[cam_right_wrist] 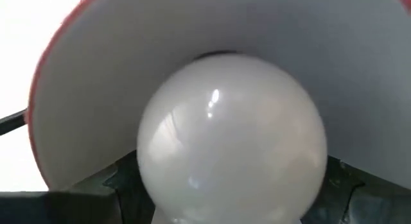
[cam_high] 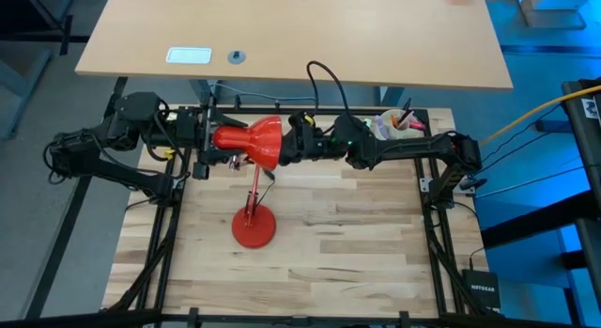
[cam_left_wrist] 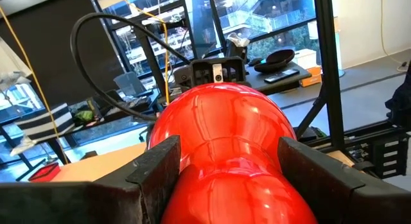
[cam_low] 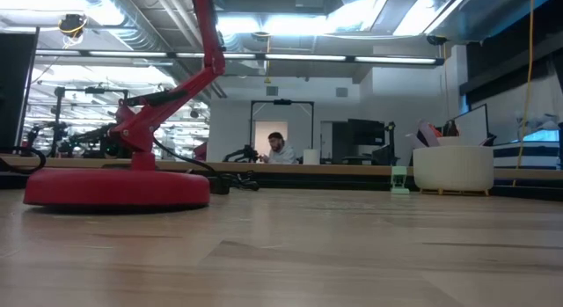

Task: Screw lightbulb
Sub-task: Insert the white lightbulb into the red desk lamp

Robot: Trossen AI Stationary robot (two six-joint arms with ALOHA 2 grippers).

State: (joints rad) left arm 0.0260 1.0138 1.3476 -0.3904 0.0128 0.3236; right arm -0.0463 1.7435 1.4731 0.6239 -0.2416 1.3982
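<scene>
Overhead, wrist and table-level views of a red desk lamp (cam_high: pixel 254 182) on a pale wood-plank table (cam_high: pixel 357 262), with both arms meeting at the lamp's head.

Lightbulb (cam_right_wrist: pixel 231 140): a round, frosted white globe with a small bright glint on its upper surface. It sits inside the mouth of the lamp shade (cam_right_wrist: pixel 359 70), whose interior is white and whose rim shows a thin red edge. The screw base is hidden behind the globe, so how far it sits in the socket cannot be told.

Right gripper (cam_high: pixel 302 140): at the open mouth of the shade. Its dark fingers (cam_right_wrist: pixel 125 179) flank the lower sides of the bulb; whether they press on the glass or stand just clear of it cannot be told.

Left gripper (cam_left_wrist: pixel 225 169): closed on the narrow red neck of the shade, one finger on each side of it, in contact.

Lamp base (cam_low: pixel 114 186): a flat red disc resting on the table, nearer the front edge than the shade; the stem rises from it at a tilt.

White cup of pens (cam_high: pixel 394 124): at the table's rear, beside the right arm.

Background: a person seated at a far desk.
</scene>
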